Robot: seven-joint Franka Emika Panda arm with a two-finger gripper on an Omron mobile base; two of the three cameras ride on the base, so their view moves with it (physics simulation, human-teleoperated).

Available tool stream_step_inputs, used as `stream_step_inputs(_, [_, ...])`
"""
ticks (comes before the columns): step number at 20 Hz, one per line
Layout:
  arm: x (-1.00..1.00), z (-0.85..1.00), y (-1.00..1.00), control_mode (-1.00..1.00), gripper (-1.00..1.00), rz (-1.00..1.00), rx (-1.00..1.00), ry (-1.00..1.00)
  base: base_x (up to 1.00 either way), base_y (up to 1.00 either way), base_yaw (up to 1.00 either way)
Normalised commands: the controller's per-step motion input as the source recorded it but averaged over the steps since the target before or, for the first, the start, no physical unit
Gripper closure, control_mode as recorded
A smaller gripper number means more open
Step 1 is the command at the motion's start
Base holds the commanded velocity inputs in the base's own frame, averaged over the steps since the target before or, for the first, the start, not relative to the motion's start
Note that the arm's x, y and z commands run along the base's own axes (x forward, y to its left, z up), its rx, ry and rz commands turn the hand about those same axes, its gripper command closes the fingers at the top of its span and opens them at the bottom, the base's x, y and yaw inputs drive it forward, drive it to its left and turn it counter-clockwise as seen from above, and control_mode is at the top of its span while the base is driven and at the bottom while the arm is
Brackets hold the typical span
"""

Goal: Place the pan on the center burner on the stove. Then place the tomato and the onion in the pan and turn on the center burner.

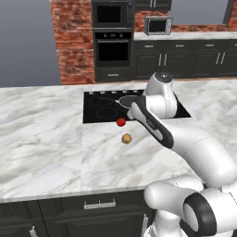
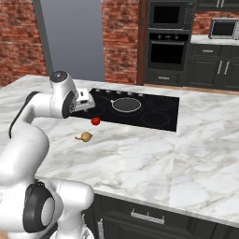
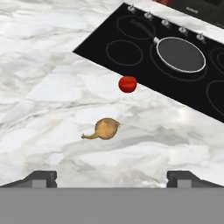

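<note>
The gripper (image 3: 111,178), jaws wide and holding nothing, hangs short of the onion (image 3: 106,128); the tomato (image 3: 127,84) probably lies just beyond it.

Pan (image 3: 181,54) sits on center burner (image 3: 154,56) of stove (image 3: 109,37); tomato (image 3: 127,84) and onion (image 3: 105,128) lie on surface.

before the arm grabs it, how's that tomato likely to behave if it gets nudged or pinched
The tomato is a smooth round ball lying free on the flat marble counter, so a nudge would probably send it rolling. Its glossy skin suggests it may slip between the fingers. It looks small, so likely light; the open tool seems wide enough to straddle it.
</note>
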Motion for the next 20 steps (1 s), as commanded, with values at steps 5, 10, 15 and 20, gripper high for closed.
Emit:
stream_step_inputs(5, [0.37, -0.24, 0.0, -1.0, -1.0, 0.0, 0.0, 0.04, 0.0, 0.0, 0.0])
stream_step_inputs(10, [0.29, -0.23, 0.0, -1.0, -1.0, 0.0, 0.0, 0.07, 0.0, 0.0, 0.0])
stream_step_inputs(15, [0.17, -0.22, 0.01, -1.0, -1.0, 0.0, 0.0, 0.07, 0.0, 0.0, 0.0])
stream_step_inputs(20, [0.03, -0.26, 0.03, -1.0, -1.0, 0.0, 0.0, 0.07, 0.0, 0.0, 0.0])
